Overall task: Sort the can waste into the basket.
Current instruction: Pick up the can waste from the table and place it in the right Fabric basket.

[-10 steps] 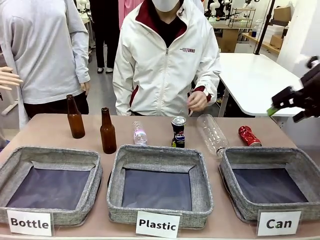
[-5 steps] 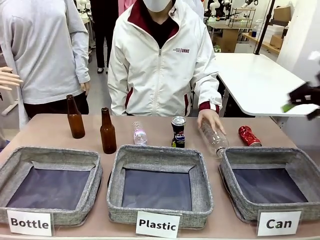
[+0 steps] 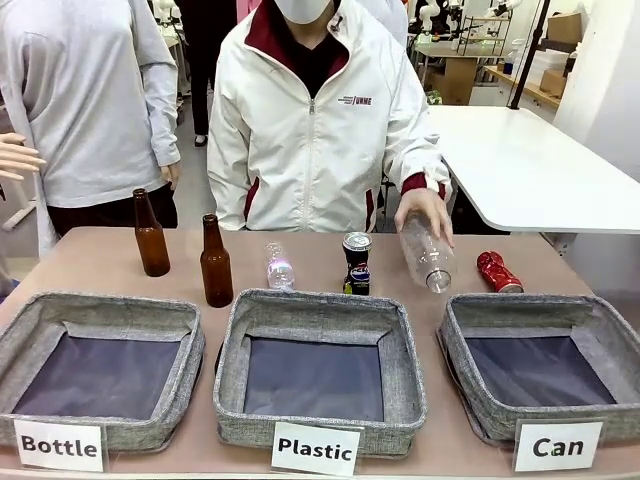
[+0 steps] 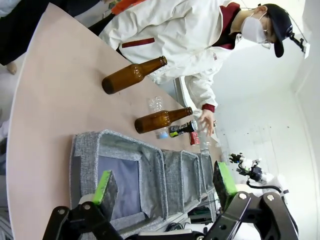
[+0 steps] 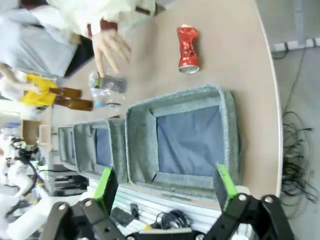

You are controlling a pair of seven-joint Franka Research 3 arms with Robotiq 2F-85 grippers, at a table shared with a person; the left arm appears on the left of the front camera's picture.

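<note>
Two slim metal drink cans sit on the light brown table (image 3: 90,262), neither inside a basket. The shiny red can (image 3: 498,272), dented, lies on its side just beyond the far rim of the shallow grey fabric basket with the dark bottom (image 3: 530,308), which carries a white card reading "Can" (image 3: 557,446). The black can with the blue-and-white label and silver top (image 3: 356,264) stands upright just behind the far rim of the middle grey basket marked "Plastic" (image 3: 320,300).

Between the two cans, the hand (image 3: 425,212) of a person in a white jacket grips a large clear plastic bottle (image 3: 430,262) by its base, tilted with the neck pointing down toward the robot's side. A small clear plastic bottle (image 3: 280,268) lies on its side, and a brown glass bottle (image 3: 215,262) and a second brown glass bottle (image 3: 150,235) stand farther left, the last behind the grey basket marked "Bottle" (image 3: 100,305).

The left gripper (image 4: 164,175) hangs above the near side of the "Bottle" basket, green-padded fingers spread wide with nothing between them. The right gripper (image 5: 164,172) hovers over the near edge of the "Can" basket, likewise spread and empty, well apart from the red can.
</note>
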